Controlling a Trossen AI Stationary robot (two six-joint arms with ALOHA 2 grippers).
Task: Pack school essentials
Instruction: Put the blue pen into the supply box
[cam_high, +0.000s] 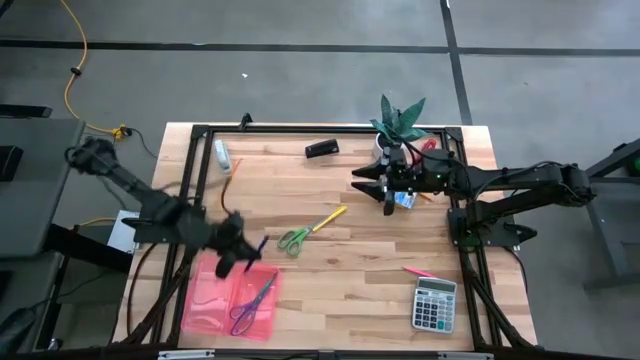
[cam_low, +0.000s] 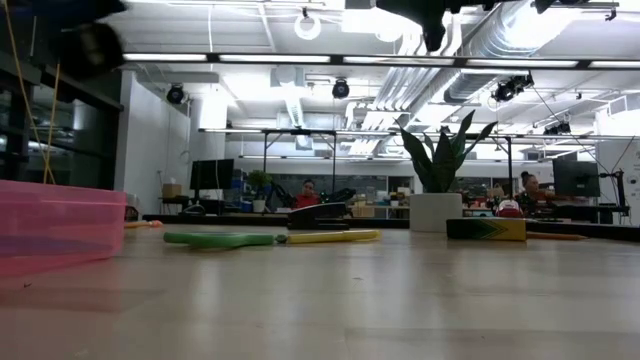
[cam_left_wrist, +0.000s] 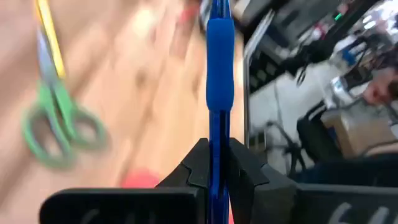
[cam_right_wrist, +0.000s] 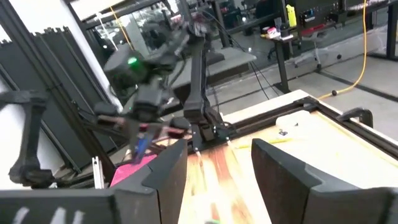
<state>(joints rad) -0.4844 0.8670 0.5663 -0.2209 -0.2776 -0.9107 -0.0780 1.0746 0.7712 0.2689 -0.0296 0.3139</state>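
My left gripper (cam_high: 238, 255) is shut on a blue pen (cam_left_wrist: 217, 68) above the far edge of the pink tray (cam_high: 205, 310). Purple-handled scissors (cam_high: 250, 300) lie in the tray. Green-handled scissors (cam_high: 294, 239) and a yellow pencil (cam_high: 328, 219) lie flat on the table mid-way; they also show in the left wrist view, the scissors (cam_left_wrist: 59, 124) and the pencil (cam_left_wrist: 46, 31). My right gripper (cam_right_wrist: 217, 168) is open and empty, at the far right (cam_high: 388, 198) next to the small green-blue box (cam_high: 404, 201). A pink pencil (cam_high: 420, 272) lies by the calculator. My left gripper pinches the blue pen's shaft (cam_left_wrist: 217, 149) between its two fingers, just behind the thicker blue grip sleeve (cam_left_wrist: 217, 62). The pen runs across the fingers and sticks out on both sides. It is lifted clear of the table and the tray.
A grey calculator (cam_high: 435, 303) lies at the near right. A potted plant (cam_high: 400, 120), a black oblong object (cam_high: 321, 149) and a white tube (cam_high: 222, 155) stand along the far edge. Bare wood shows in the table's middle and near side.
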